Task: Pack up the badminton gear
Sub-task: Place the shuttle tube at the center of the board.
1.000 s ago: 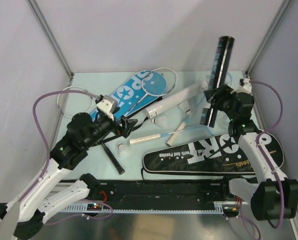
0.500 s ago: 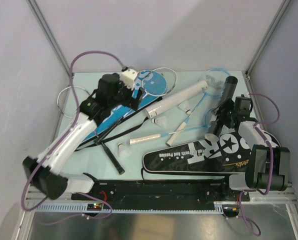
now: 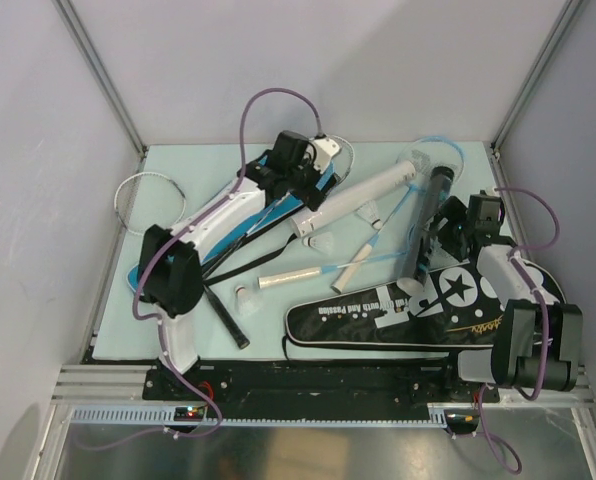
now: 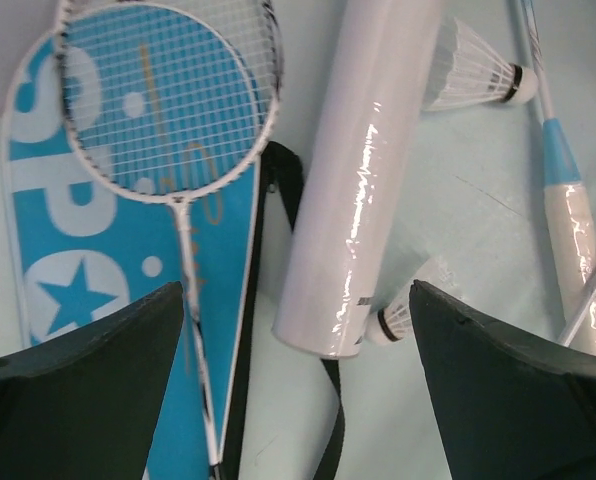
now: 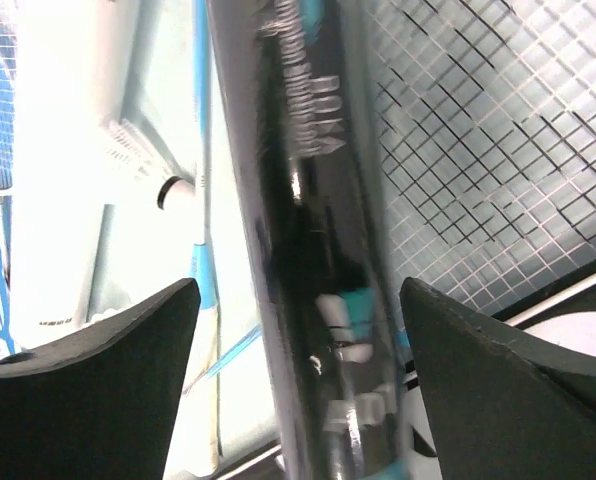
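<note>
The left gripper (image 4: pixel 296 300) is held wide open with nothing in it, above the far side of the table (image 3: pixel 378 155). Beneath it the white tube (image 4: pixel 363 170) lies just beside the blue "SPORT" cover (image 4: pixel 128 240), on which a white racket (image 4: pixel 168 100) is laid. 2 shuttlecocks are seen by the tube: 1 (image 4: pixel 413 305) at its near end, the other (image 4: pixel 473 75) beside the light-blue racket (image 4: pixel 563 170).

The right gripper (image 5: pixel 298 290) is spread around the black tube (image 5: pixel 298 150). A gap is visible on 1 side, so no firm grip is judged to exist. The tube rests across racket strings, near the black "SPORT" cover (image 3: pixel 408 310).

Nothing appears to be packed yet. If the right jaws were closed off-centre, the round tube could be rolled aside or pressed into the strings. If the left gripper were lowered carelessly, the near shuttlecock could be crushed, or the cover's black strap (image 4: pixel 328 430) snagged and cover and racket dragged along.
</note>
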